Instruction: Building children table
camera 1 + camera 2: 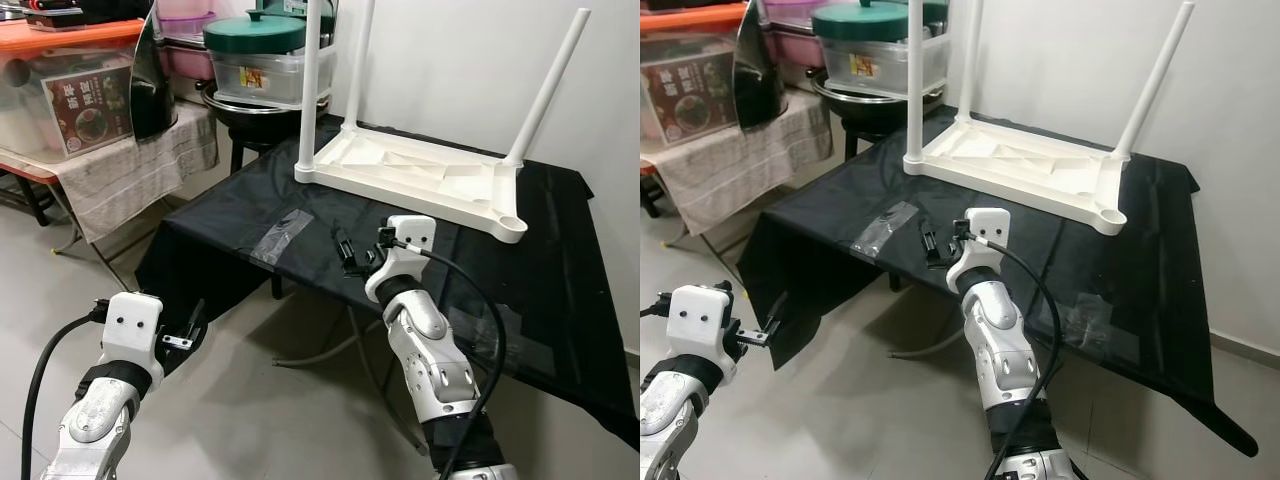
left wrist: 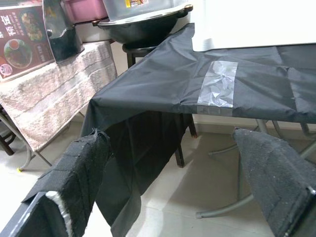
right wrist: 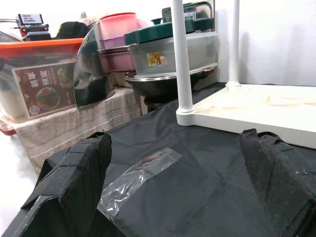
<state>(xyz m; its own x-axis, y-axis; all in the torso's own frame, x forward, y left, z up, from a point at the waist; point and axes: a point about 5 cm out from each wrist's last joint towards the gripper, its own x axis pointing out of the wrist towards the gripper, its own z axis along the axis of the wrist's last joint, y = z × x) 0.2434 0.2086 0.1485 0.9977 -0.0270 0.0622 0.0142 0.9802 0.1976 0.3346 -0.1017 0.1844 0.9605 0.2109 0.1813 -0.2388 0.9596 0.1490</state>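
Note:
A white children's table [image 1: 410,175] lies upside down on a black-draped work table [image 1: 300,200]. Three white legs [image 1: 310,85] stand up from its corners; the near right corner socket [image 1: 510,222] holds none. A strip of clear tape is stuck on the cloth in front of it. My right gripper [image 1: 350,252] hovers open well above the cloth, right of the tape, nothing between its fingers [image 3: 74,182]. My left gripper [image 1: 190,328] is open and empty, low beside the cloth's hanging front left edge.
A towel-covered side table [image 1: 120,170] at the left carries storage boxes and a dark kettle-like object [image 1: 150,85]. A black pan with stacked lidded containers [image 1: 258,60] stands behind the work table. A white wall runs along the right. Tiled floor lies in front.

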